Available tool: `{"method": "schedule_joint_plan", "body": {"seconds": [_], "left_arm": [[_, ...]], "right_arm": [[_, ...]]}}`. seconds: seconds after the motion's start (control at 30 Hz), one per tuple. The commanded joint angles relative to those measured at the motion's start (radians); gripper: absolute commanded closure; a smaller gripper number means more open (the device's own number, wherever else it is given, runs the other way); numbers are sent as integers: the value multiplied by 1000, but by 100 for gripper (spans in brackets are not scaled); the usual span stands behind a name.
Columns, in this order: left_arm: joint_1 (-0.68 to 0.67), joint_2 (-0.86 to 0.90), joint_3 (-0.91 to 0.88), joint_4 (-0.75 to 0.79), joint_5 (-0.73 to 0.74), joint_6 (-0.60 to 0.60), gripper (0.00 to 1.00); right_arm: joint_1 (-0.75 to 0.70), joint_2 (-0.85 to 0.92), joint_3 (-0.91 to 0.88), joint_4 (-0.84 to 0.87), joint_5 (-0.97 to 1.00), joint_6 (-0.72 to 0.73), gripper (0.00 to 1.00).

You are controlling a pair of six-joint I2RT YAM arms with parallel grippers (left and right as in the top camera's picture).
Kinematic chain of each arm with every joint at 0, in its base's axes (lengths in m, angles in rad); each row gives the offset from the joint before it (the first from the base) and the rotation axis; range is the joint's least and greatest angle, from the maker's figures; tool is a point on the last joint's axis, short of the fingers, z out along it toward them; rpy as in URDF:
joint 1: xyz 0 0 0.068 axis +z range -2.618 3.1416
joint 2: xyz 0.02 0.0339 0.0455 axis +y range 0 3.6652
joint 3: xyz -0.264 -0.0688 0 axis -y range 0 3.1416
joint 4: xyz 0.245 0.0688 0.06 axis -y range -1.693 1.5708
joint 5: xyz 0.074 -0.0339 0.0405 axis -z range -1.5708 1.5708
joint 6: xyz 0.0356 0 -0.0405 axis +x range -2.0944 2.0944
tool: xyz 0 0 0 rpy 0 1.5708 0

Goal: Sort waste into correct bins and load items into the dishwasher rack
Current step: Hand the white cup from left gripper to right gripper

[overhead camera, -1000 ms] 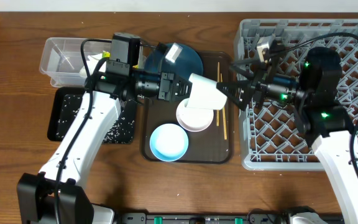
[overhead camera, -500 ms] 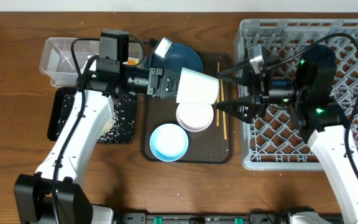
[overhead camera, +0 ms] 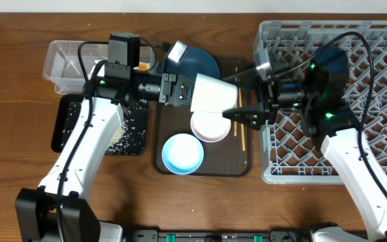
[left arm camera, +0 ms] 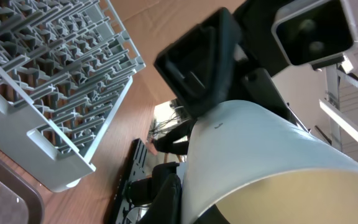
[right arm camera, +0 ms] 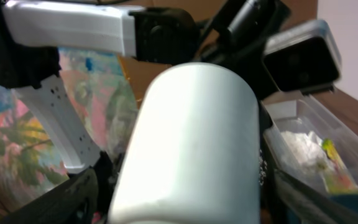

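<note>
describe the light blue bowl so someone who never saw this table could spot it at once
Find the dark brown serving tray, left of the grey dishwasher rack. Two small bowls lie on it; the light blue bowl is the one nearer the robot's side. Its inside is pale blue, while the neighbouring bowl is white.

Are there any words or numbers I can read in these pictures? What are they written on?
No text can be read anywhere.
On the white cup: one tiny dark mark on its side, too small to read.
On the snack wrapper in the clear tub: blurred, so no letters can be made out.
</note>
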Motion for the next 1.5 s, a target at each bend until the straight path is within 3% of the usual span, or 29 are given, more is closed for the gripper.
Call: {"method": "schedule_joint_plan", "body": {"seconds": [0.0, 0.47, 0.8, 0.9, 1.07, 1.47], "left_arm": [[0, -3, 15, 4, 27, -6, 94], [0, -3, 15, 5, 27, -6, 94], [-1, -3, 15, 5, 27, -5, 94], [0, -3, 15, 5, 27, -5, 94], [0, -3, 15, 5, 27, -5, 94], [0, -3, 6, 5, 27, -5, 94]], "right_arm": [[18, -2, 0, 25, -8, 60, 21], [24, 18, 0, 20, -28, 63, 33], [51, 29, 0, 12, -31, 63, 34], [51, 29, 0, -12, -31, 61, 24], [50, 29, -2, -25, -31, 50, 24], [48, 29, -2, 5, -31, 43, 38]]}}
